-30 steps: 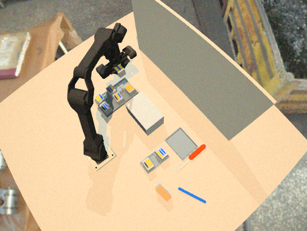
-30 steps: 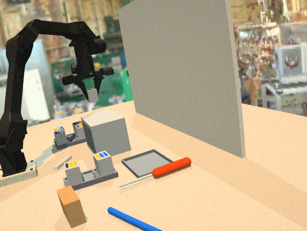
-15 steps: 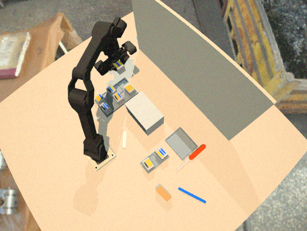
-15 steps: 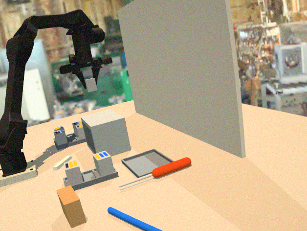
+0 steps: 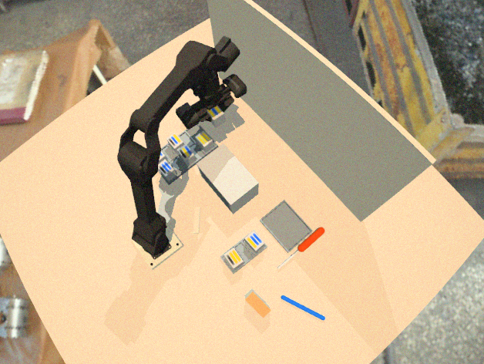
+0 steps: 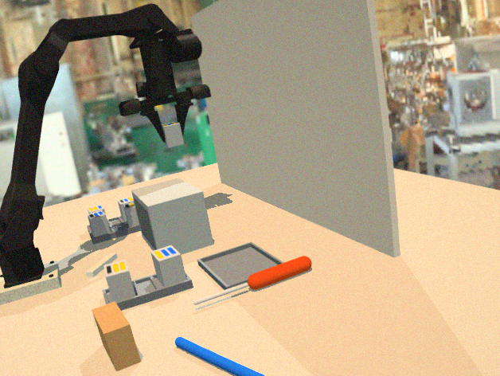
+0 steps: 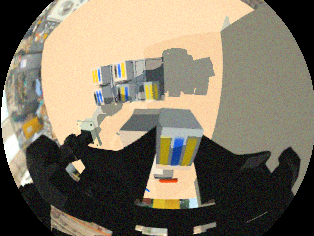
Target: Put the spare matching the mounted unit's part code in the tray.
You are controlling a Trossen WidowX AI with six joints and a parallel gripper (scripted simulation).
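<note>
arm raised, elbow bent | hand (image 5: 213, 112) (image 6: 173, 131) (image 7: 174, 130) pointing down | fingers closed on a striped block

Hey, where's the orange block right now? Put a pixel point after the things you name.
In the exterior view the orange block (image 5: 258, 304) (image 6: 117, 335) stands at lower left, just in front of the two-unit rack (image 5: 244, 251) (image 6: 151, 294) and left of the blue rod (image 5: 303, 308) (image 6: 218, 358).
</note>
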